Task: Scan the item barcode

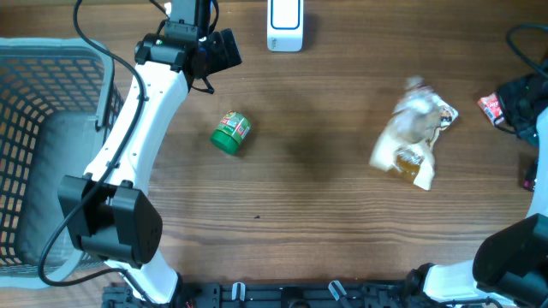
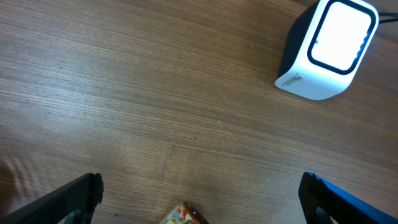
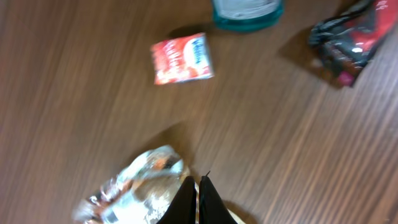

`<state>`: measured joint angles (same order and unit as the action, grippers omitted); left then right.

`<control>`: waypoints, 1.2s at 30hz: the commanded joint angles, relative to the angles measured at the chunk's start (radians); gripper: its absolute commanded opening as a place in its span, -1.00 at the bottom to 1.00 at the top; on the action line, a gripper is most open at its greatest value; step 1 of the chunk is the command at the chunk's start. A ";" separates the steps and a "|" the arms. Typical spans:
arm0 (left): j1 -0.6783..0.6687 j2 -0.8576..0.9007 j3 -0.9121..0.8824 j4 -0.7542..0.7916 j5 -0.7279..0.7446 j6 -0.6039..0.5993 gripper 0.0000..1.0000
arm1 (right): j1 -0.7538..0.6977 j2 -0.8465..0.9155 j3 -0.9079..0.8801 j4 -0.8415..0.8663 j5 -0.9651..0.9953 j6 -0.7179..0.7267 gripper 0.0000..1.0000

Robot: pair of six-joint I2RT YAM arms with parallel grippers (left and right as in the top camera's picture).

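A white barcode scanner stands at the table's back edge; in the left wrist view the scanner is at the upper right. A small green jar with a colourful label lies on the wood in front of it. My left gripper hovers between the two, left of the scanner. It is open wide with nothing held, and only the jar's edge shows at the bottom. My right gripper is shut with nothing between its fingers, its tips seen over a cream-and-brown bag.
A wire basket fills the left side. The cream-and-brown bag lies right of centre, with a red packet beyond it. The right wrist view also shows the red packet, a teal container and a black-red packet.
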<state>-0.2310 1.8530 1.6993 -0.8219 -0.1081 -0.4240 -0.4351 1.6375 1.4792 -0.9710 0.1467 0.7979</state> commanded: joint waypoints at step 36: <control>-0.001 -0.022 0.009 -0.115 0.017 -0.002 1.00 | 0.532 0.248 -0.235 0.181 -0.167 -0.188 -0.90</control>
<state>-0.2310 1.8530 1.6993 -0.9298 -0.0845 -0.4240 0.1013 1.8519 1.2510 -0.7940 -0.1154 0.6014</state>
